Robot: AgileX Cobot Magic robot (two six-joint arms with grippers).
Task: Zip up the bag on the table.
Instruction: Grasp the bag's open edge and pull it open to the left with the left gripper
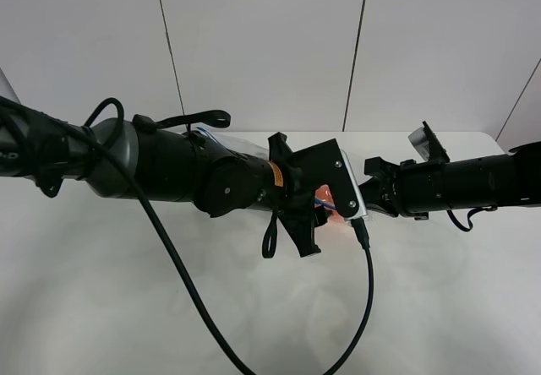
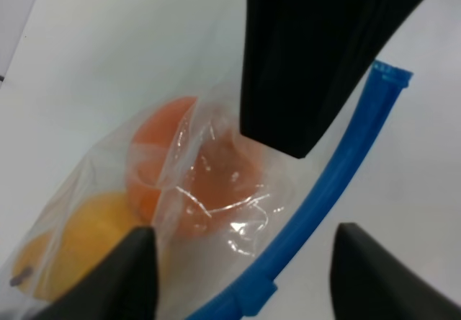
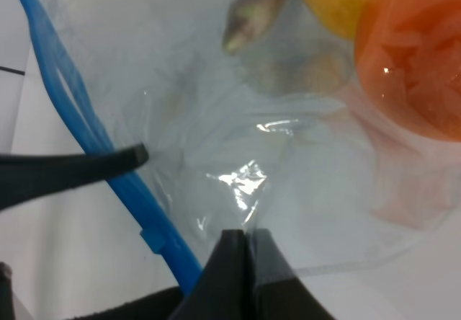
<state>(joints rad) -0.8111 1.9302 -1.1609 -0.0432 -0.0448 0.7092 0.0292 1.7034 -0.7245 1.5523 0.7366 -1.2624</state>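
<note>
The clear bag (image 2: 216, 190) lies on the white table (image 1: 127, 307), mostly hidden under my left arm in the high view. Through the plastic show an orange (image 2: 162, 154) and a yellow pear (image 2: 86, 241). The blue zipper strip (image 2: 324, 190) curves along the bag's edge. My left gripper (image 2: 241, 277) is open, one finger on each side of the strip. My right gripper (image 3: 241, 244) is shut on the bag's plastic (image 3: 238, 183) close to the blue zipper strip (image 3: 94, 140). The right gripper (image 2: 288, 143) appears as a black wedge over the bag in the left wrist view.
A black cable (image 1: 368, 290) hangs from the left wrist and loops over the table's front. Both arms meet at the middle of the table, the right arm (image 1: 456, 185) coming in from the right. Grey wall panels stand behind.
</note>
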